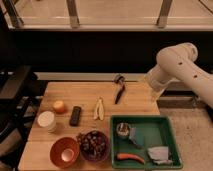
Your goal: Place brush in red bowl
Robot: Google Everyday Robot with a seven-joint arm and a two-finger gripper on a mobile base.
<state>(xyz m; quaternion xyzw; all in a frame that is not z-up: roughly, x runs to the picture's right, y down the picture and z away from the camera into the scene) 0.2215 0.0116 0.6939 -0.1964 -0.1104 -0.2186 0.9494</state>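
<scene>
The brush lies on the wooden table at its far middle, with the black handle pointing toward me and the round head at the far end. The red bowl sits at the table's near left corner, with a pale patch at its inner bottom. My white arm reaches in from the right. Its lower end, with the gripper, hangs by the table's far right corner, about a hand's width right of the brush and not touching it.
A maroon bowl of dark berries touches the red bowl's right side. A black remote, an orange, a white cup and a pale yellow item lie mid-table. A green tray at near right holds a can, a carrot and a cloth.
</scene>
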